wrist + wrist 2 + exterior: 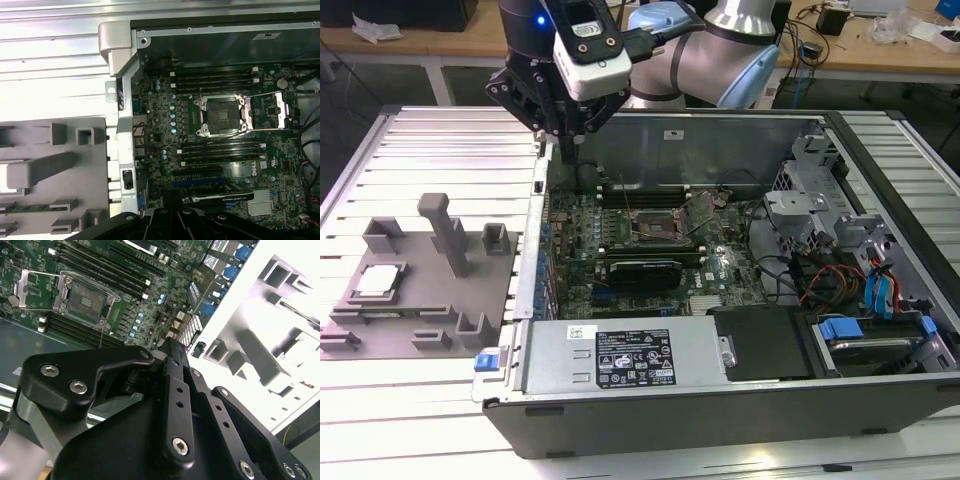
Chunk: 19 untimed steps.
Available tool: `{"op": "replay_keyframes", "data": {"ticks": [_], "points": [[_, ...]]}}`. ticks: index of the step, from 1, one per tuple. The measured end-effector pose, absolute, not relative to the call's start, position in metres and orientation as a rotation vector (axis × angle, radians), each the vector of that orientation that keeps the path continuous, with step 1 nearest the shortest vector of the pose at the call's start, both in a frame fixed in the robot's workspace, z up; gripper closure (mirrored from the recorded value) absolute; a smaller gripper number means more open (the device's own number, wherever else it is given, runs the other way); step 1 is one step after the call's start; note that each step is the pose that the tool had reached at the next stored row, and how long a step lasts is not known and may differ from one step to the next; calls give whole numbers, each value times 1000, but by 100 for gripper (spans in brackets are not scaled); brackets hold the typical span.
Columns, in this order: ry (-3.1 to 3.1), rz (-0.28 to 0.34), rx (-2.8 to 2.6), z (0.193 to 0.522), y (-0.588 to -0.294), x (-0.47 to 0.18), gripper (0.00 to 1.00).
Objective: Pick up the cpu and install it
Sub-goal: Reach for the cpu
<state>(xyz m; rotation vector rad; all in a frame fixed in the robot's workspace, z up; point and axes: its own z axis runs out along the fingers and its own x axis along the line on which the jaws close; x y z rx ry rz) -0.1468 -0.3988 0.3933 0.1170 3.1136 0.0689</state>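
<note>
The cpu (377,282), a small silver-grey square chip, lies flat in a recess of the grey fixture (430,315) on the exterior view's left. My gripper (569,148) hangs above the case's back left wall, well away from the cpu. Its fingers (171,356) meet at the tip, shut and holding nothing. The motherboard's cpu socket (655,228) stands uncovered with its metal load plate (272,110) swung aside. Both wrist views look down on that socket (220,116) (87,302).
The open computer case (720,130) rests on a slatted aluminium table (430,140). The grey fixture has a tall post (448,232) and small upright blocks (495,238). Memory slots (215,80) flank the socket. Cables and drive cages (840,250) fill the case's right side.
</note>
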Motion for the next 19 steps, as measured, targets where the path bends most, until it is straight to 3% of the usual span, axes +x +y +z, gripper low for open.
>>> {"op": "replay_keyframes", "data": {"ticks": [19], "points": [[3114,69,117,393,-399,-163,89]]}}
